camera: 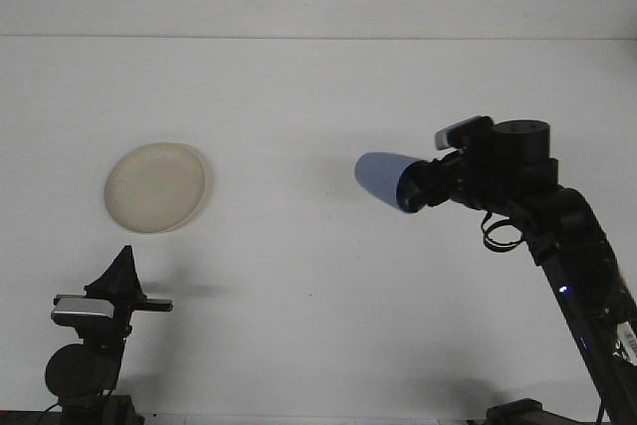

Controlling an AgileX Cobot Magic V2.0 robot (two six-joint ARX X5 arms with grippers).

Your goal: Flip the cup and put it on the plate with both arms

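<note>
Blue cup held sideways aloft, clamped in right gripper, well apart from cream plate. Left gripper pinched together, low. White table between lay bare.

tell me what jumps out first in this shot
The blue cup held sideways above the white table by the right gripper, right of centre. Then the empty cream plate at far left, with the left gripper idle, pointing up near the bottom-left corner.

Plate lies left, cup well right
</note>
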